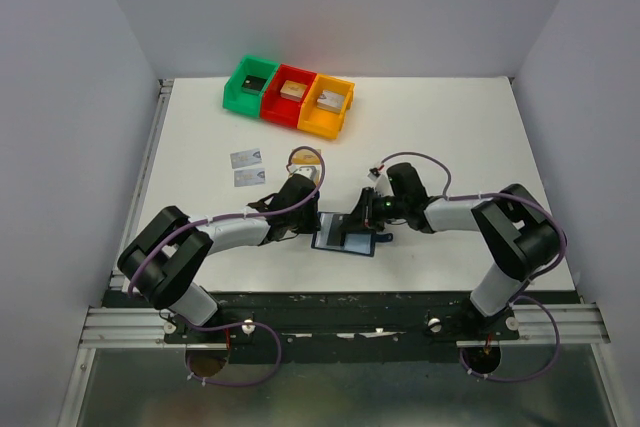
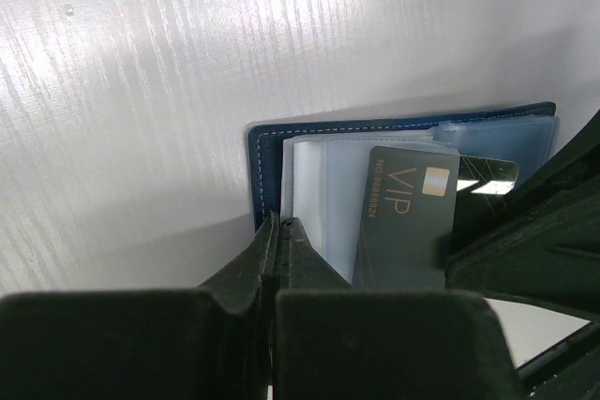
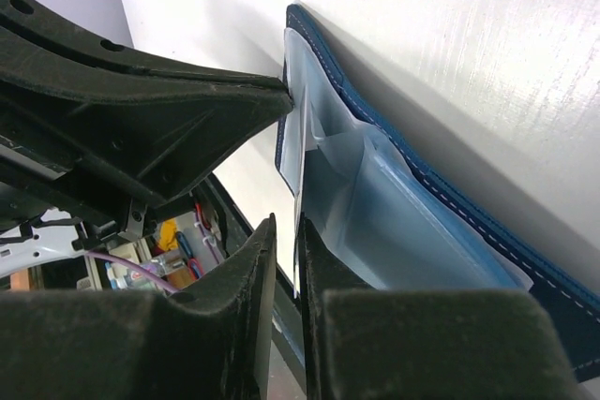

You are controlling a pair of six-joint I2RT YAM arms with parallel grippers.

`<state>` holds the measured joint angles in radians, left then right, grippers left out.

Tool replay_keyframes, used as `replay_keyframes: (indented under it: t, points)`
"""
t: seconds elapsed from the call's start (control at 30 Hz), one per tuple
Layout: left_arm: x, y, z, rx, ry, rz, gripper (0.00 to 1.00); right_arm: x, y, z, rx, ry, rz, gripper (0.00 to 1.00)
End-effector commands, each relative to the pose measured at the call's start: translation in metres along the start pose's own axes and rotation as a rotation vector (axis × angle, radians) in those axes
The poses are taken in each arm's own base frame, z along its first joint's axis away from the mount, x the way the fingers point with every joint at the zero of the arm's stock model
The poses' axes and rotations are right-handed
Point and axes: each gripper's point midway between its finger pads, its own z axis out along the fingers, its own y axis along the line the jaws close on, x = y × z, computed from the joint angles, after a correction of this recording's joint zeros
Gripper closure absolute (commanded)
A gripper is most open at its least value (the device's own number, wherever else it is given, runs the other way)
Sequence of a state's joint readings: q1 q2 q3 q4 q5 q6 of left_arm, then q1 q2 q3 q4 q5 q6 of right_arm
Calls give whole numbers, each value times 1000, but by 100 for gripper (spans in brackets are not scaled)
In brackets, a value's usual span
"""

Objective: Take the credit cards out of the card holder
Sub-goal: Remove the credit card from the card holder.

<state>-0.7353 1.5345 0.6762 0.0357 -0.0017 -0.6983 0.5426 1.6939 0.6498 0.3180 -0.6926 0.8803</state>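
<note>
The navy card holder [image 1: 335,238] lies open on the white table between my grippers. In the left wrist view, a black VIP card [image 2: 408,217] sticks partway out of its clear pockets [image 2: 323,185]. My left gripper [image 1: 312,219] is shut [image 2: 281,224] on the holder's left edge [image 2: 265,170]. My right gripper [image 1: 358,225] is closing [image 3: 286,224] on the thin edge of the black card [image 3: 298,231], beside the holder's sleeves [image 3: 403,213]. Two silver-grey cards [image 1: 245,158] [image 1: 247,177] and tan-gold cards [image 1: 305,158] lie on the table to the left.
Green [image 1: 250,82], red [image 1: 290,95] and orange [image 1: 328,105] bins stand in a row at the back, each with a small block inside. The left gripper's body [image 3: 141,110] fills the upper left of the right wrist view. The table's front edge [image 1: 330,295] is close in front of the holder.
</note>
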Motion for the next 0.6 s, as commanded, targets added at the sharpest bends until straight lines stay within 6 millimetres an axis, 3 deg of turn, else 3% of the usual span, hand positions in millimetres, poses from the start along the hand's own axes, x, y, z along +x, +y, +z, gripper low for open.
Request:
replay_keyframes:
  t: [0.0, 0.3, 0.47, 0.57]
  points:
    - [31, 18, 2, -58, 100, 5, 100, 0, 1, -6, 2, -11, -23, 79]
    - [30, 18, 1, -58, 98, 4, 100, -1, 1, -7, 3, -17, -28, 84]
    - [30, 18, 0, -56, 96, 6, 100, -4, -8, -13, 55, -36, -20, 99]
    - [25, 20, -1, -73, 71, 17, 100, -4, -18, -21, 115, -51, -37, 100]
